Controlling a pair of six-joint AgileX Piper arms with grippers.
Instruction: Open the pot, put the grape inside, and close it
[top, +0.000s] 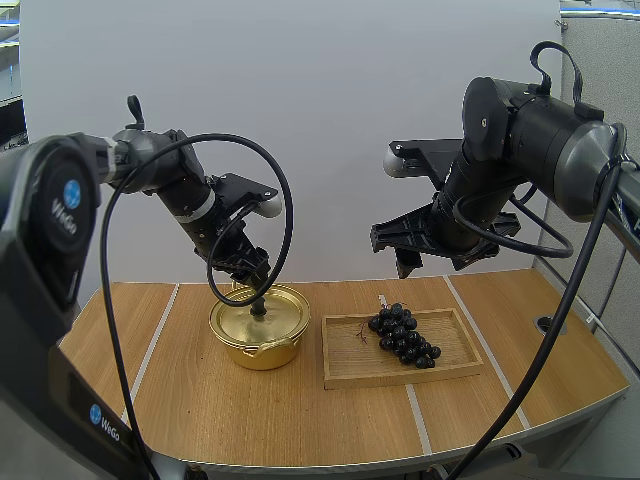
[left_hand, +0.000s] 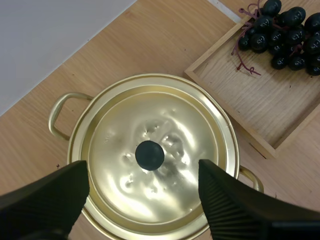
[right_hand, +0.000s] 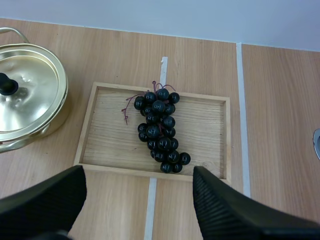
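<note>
A golden pot (top: 260, 327) stands on the table with its lid (left_hand: 155, 175) on and a black knob (left_hand: 149, 155) at the lid's middle. My left gripper (top: 252, 276) hangs open just above the knob, its fingers (left_hand: 47, 197) apart on either side of it. A bunch of dark grapes (top: 403, 335) lies in a wooden tray (top: 350, 370) right of the pot. My right gripper (top: 432, 262) is open and held high over the tray, looking down on the grapes (right_hand: 160, 131).
The tray (right_hand: 210, 125) sits close beside the pot (right_hand: 25, 97). White tape lines (right_hand: 242, 100) cross the wooden tabletop. A small round hole (top: 545, 324) is in the table at the far right.
</note>
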